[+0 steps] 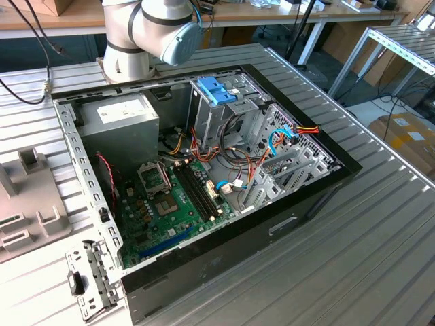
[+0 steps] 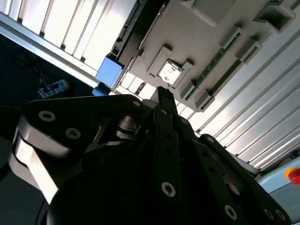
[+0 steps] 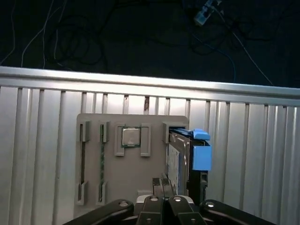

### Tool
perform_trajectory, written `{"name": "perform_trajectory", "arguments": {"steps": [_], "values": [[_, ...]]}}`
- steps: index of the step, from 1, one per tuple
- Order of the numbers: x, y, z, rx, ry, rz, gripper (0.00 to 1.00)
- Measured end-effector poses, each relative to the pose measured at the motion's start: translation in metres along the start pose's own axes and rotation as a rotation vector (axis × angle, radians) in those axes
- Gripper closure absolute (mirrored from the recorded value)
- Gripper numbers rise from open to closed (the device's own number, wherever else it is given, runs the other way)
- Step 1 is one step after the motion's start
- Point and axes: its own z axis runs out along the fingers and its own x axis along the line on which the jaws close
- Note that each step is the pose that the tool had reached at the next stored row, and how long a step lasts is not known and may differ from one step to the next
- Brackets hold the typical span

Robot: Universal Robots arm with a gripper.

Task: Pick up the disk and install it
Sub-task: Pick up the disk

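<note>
Disk (image 3: 174,161) stands edge-up in tray (image 3: 126,178) slot; we judge it stiff, heavyish, shock-sensitive, so grip flat metal faces. Tool (image 3: 163,182) near it, closed w/ nothing held.

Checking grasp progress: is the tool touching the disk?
Apart. In the second wrist view, bare tray shows between the tool and the disk.

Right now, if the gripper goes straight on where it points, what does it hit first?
The gripper likely meets the grey fixture tray, just beside the disk standing on edge in it. Depth is unclear, so the disk's top edge could come first.
</note>
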Motion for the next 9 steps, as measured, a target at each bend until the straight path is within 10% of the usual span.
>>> {"name": "perform_trajectory", "arguments": {"steps": [9], "values": [[-0.0033, -0.0002, 0.0032, 0.0038, -0.0026, 0.136, 0.89]]}}
